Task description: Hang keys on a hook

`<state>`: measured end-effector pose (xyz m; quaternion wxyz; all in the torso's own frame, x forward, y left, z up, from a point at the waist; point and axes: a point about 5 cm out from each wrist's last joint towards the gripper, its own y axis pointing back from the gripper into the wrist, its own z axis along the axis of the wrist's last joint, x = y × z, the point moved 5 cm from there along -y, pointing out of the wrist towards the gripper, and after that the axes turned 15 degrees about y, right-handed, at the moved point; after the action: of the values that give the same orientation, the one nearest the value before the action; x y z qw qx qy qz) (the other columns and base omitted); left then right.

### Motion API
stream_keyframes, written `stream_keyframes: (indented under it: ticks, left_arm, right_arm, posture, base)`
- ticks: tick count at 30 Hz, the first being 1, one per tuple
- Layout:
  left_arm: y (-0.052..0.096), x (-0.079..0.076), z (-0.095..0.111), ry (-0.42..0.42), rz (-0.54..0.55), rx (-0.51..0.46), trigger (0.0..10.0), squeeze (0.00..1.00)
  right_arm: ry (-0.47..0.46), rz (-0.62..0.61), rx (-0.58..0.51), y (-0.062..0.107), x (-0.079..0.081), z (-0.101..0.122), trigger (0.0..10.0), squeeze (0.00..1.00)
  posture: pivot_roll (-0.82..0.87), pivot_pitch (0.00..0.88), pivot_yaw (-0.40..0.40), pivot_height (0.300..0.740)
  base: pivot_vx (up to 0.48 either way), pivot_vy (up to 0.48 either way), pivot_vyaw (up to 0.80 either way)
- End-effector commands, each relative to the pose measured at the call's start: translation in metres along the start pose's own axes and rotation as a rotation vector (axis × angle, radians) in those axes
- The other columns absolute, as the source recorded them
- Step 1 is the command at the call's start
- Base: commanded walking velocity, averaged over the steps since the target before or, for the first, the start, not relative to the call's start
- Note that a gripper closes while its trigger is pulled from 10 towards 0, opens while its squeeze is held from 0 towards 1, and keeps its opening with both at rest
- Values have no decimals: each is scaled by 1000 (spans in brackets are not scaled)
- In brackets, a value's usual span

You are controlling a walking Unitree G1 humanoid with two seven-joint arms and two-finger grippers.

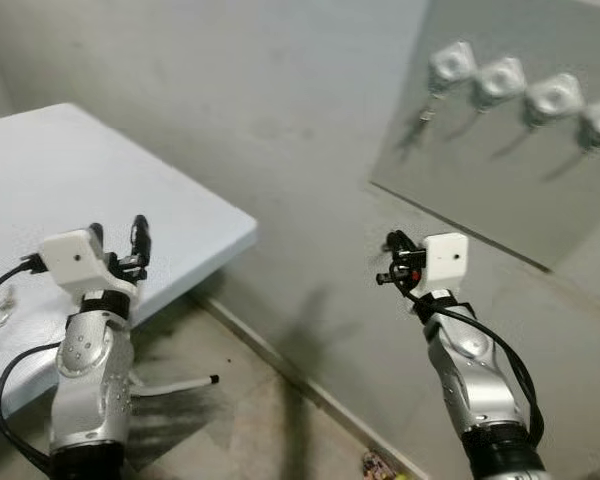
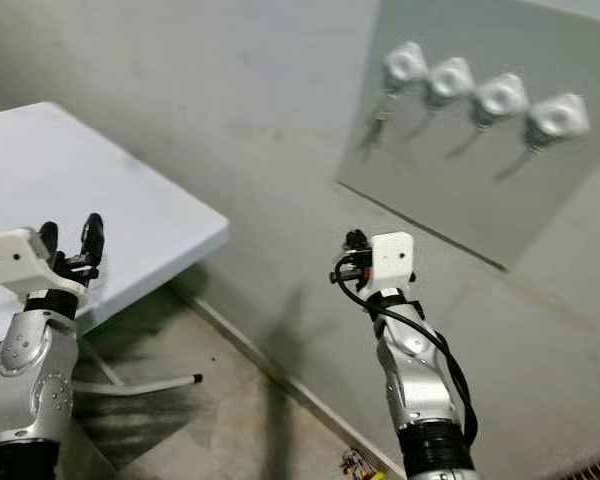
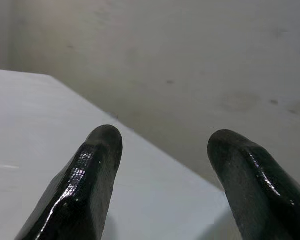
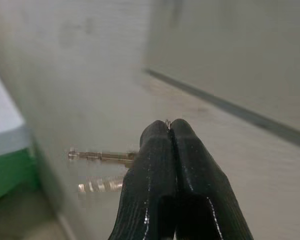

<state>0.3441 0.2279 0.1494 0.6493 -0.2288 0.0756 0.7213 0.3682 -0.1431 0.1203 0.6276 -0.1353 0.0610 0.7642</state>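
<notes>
The right gripper (image 4: 171, 131) is clenched on small silver metal keys (image 4: 102, 157), which stick out sideways from its fingertips; the row of white wall hooks (image 1: 525, 88) lies up and ahead of it, nearer this arm than the released left gripper (image 1: 120, 243)

— What is being shown of the robot's body?

— Two silver, rounded arms are being seen, each topped by a white boxy wrist housing. Black cables are being looped beside both forearms, and black collars are being shown lower down.

— And the ends?

— The left gripper (image 1: 120, 240) and right gripper (image 1: 393, 250) are being shown with glossy black, blunt-tipped fingers (image 3: 95, 170).
</notes>
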Motion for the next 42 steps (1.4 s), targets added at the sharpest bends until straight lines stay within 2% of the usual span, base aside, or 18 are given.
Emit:
stream_keyframes:
  ticks: [1,9,11,13,14,15,17,19,21,25,28,32,34,39,42]
  left_arm:
    - [0,0,3,0,6,-7,10000,0]
    - [1,-3,-1,-22,-6,10,10000,0]
    - [2,-14,-4,-64,-59,23,10000,0]
    - [3,-16,-5,-71,-70,28,10000,0]
    - [4,-26,-8,-99,-118,41,10000,0]
    - [4,-26,-8,-99,-118,41,10000,0]
    - [9,-51,-16,-139,-228,65,10000,0]
    - [10,-56,-17,-143,-249,71,10000,0]
    - [15,-75,-25,-148,-322,90,10000,0]
    - [21,-97,-33,-143,-400,113,10000,0]
    - [25,-108,-35,-137,-442,121,10000,0]
    - [26,-111,-36,-129,-449,126,10000,0]
    - [31,-124,-36,-122,-502,133,10000,0]
    - [32,-126,-36,-123,-508,135,10000,0]
    - [36,-142,-32,-118,-595,139,10000,0]
  right_arm:
    - [12,12,-22,-2,1,6,10000,0]
    - [18,12,-12,-1,1,4,10000,0]
    - [15,18,-16,-2,2,5,10000,0]
    - [14,20,-18,-2,2,6,10000,0]
    - [20,24,-23,-2,3,7,10000,0]
    - [20,24,-23,-2,3,7,10000,0]
    - [21,26,-33,-2,3,9,10000,0]
    - [22,25,-33,-2,3,9,10000,0]
    - [20,28,-41,-2,3,11,10000,0]
    - [18,18,-72,0,0,16,10000,0]
    - [21,-7,-82,4,-5,16,10000,0]
    - [17,-18,-92,6,-8,17,10000,0]
    - [5,-42,-103,10,-12,19,10000,0]
    - [4,-45,-105,11,-12,19,10000,0]
    - [-41,-77,-220,15,-22,42,10000,0]
  posture:
    - [-67,7,-57,740]
    - [-69,7,-59,740]
    - [-69,6,-60,740]
    - [-69,6,-60,740]
    - [-70,3,-60,740]
    - [-70,3,-60,740]
    - [-71,3,-62,740]
    - [-71,3,-62,740]
    - [-70,2,-61,740]
    - [-79,2,-56,740]
    - [-92,3,-46,740]
    - [-100,6,-40,740]
    - [-113,16,-30,740]
    - [-113,16,-30,740]
    - [-128,32,-20,740]
  base:
    - [0,0,0]
    - [0,0,0]
    - [0,0,0]
    - [0,0,0]
    - [0,0,0]
    - [0,0,0]
    - [0,0,0]
    - [0,0,0]
    - [0,0,0]
    - [0,0,0]
    - [0,0,0]
    - [0,0,0]
    - [0,0,0]
    - [0,0,0]
    - [0,0,0]
